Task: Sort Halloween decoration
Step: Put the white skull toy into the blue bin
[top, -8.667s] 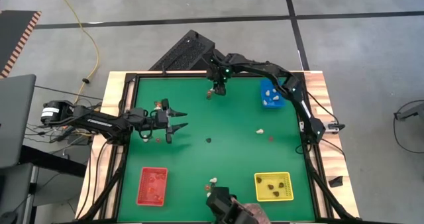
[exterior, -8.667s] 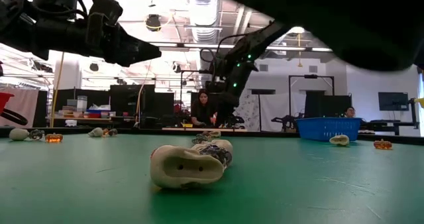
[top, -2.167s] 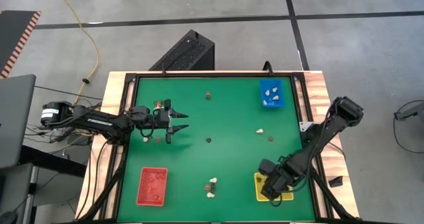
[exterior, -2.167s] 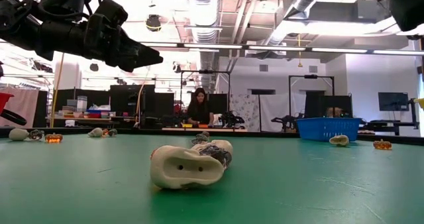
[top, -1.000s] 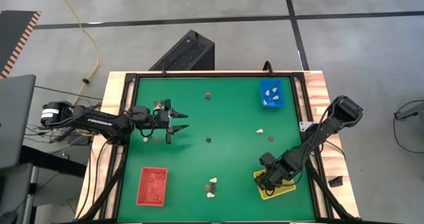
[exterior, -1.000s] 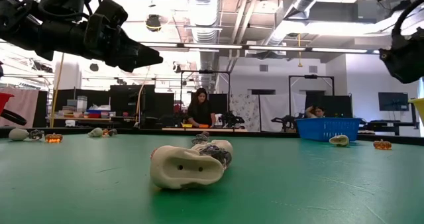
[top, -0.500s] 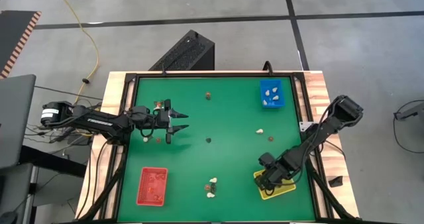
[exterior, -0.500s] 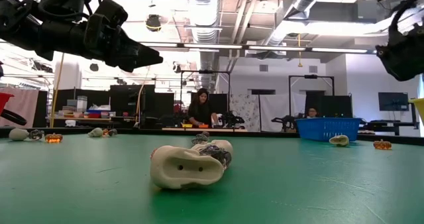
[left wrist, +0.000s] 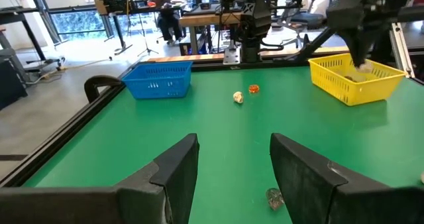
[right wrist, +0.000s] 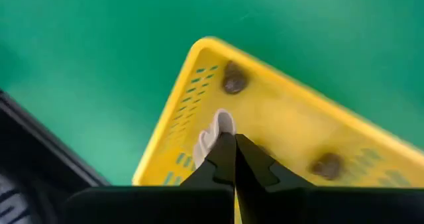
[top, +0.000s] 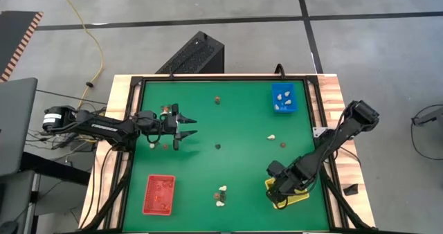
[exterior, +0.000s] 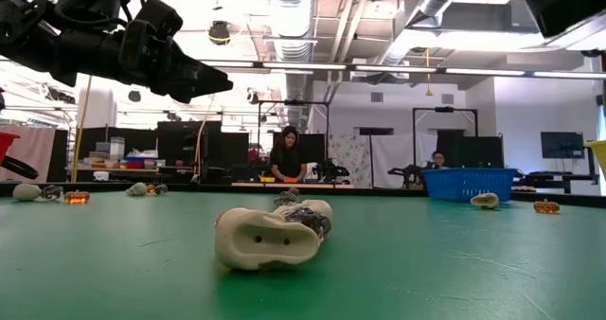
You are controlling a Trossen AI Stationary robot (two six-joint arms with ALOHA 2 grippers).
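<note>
**Right gripper over yellow tray, fingers closed**

Right gripper [right wrist: 233, 144]: fingers pressed together, tips at a whitish trinket [right wrist: 213, 132] inside the yellow tray [top: 299, 199], lower right of the high view. The trinket's long axis ran along the fingers. Dark trinkets [right wrist: 232, 78] lay beside it. Left gripper [top: 187, 126]: fingers apart, empty, left of centre.

The table [top: 228, 133] is showing a plain green top inside a black frame. A red tray [top: 158, 194] is sitting at the near left, a yellow tray [top: 294, 196] with a slotted wall at the near right, a blue tray [top: 284, 97] far right. Whitish-cream trinkets [top: 221, 193] and a dark trinket [top: 217, 147] are dotting the green.
</note>
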